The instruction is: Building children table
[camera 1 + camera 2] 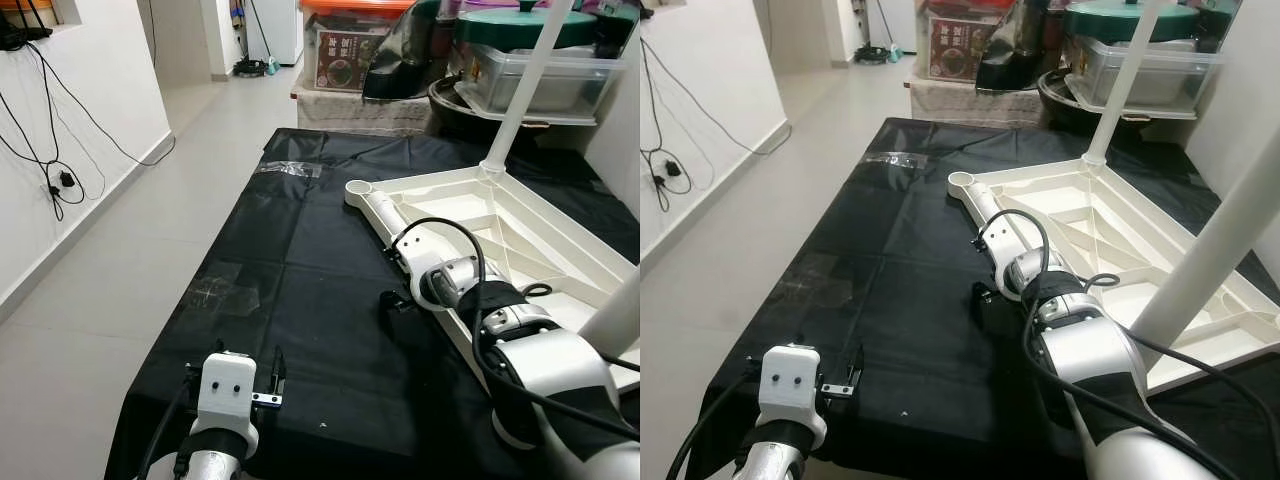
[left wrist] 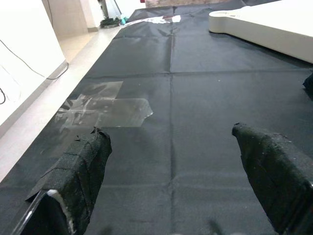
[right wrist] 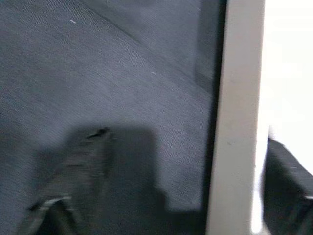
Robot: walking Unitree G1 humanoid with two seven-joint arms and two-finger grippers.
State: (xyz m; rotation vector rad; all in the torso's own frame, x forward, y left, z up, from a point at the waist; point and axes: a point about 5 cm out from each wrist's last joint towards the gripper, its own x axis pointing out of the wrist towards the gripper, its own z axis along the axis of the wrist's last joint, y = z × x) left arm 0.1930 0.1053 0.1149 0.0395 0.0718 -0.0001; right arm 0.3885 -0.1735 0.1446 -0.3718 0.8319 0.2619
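White tabletop (image 1: 520,235) upside down on black sheet (image 1: 300,260), right of frame. Right gripper (image 3: 188,196) fingers apart, apparently straddling its edge, view blurry. Left gripper (image 2: 171,171) released, lower left.

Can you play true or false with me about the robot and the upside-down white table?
1. The white table top lies upside down on a black sheet. True.
2. The right claw is at the table top's edge, one finger on each side. True.
3. The left claw is holding a table leg. False: it is open over the black sheet, holding nothing.
4. All table legs lie flat on the floor. False: two white legs stand upright on the table top.
5. Clear tape is stuck on the sheet. True.
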